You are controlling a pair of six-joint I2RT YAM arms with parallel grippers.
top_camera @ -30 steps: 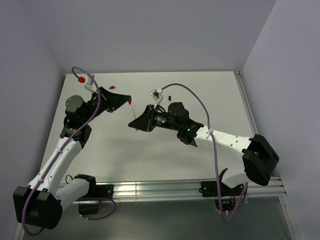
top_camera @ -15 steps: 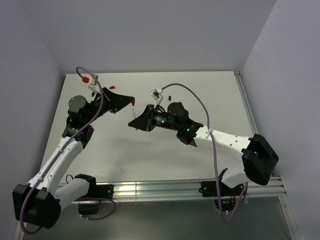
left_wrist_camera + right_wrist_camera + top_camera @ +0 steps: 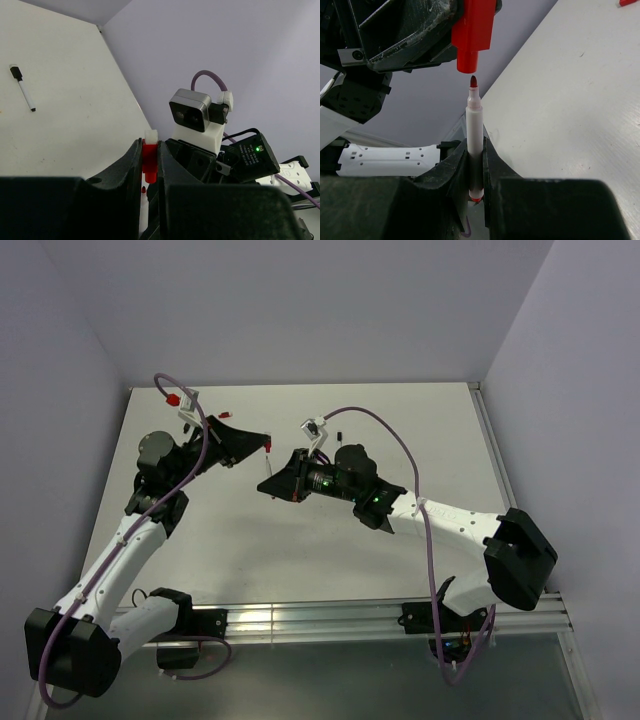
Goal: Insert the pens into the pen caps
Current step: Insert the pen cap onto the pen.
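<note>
Three lavender walls point(image 3: 300, 310), white table point(image 3: 440, 430), left fingers point(image 3: 126, 167) pinching red cap point(image 3: 149, 162), right fingers point(image 3: 454, 176) pinching pen point(image 3: 474, 132)

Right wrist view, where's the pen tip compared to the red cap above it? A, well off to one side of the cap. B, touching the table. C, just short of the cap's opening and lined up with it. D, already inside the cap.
C: the pen clamped in the right gripper points its red tip at the red cap in the left gripper, with a thin gap between.
</note>
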